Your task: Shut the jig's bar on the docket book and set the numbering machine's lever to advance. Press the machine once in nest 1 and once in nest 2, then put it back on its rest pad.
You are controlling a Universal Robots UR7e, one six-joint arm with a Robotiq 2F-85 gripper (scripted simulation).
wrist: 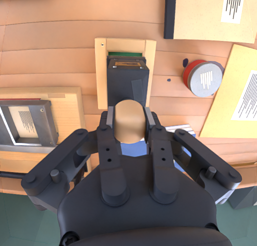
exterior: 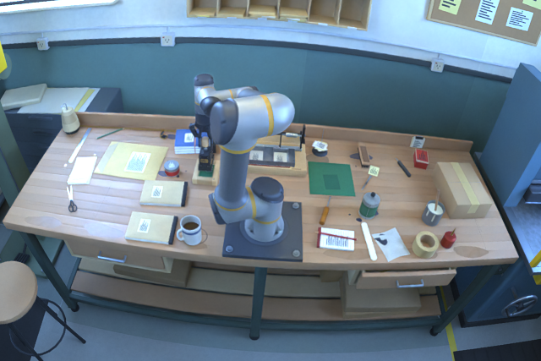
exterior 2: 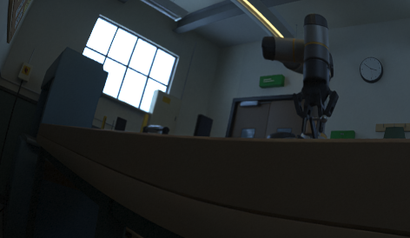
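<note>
The numbering machine (wrist: pixel 127 85) stands on its green-lined wooden rest pad (wrist: pixel 125 71), a dark block with a rounded wooden knob (wrist: pixel 129 120) on top. I hold that knob in my closed gripper (wrist: pixel 129 119), straight above the pad (exterior: pixel 205 173). To the right of the pad lies the jig (exterior: pixel 273 156) with its two framed nests on the docket book, one of which shows beside me (wrist: pixel 26 121). The jig's bar (exterior: pixel 292 135) runs along its far side, and I cannot tell whether it is down.
The bench's back rail and green wall stand behind the pad. A blue book (exterior: pixel 185 141) lies just behind it, a red ink tin (wrist: pixel 203 77) to its left, and dark-spined books (exterior: pixel 164 193) nearer the front. A green cutting mat (exterior: pixel 331 179) lies right of the jig.
</note>
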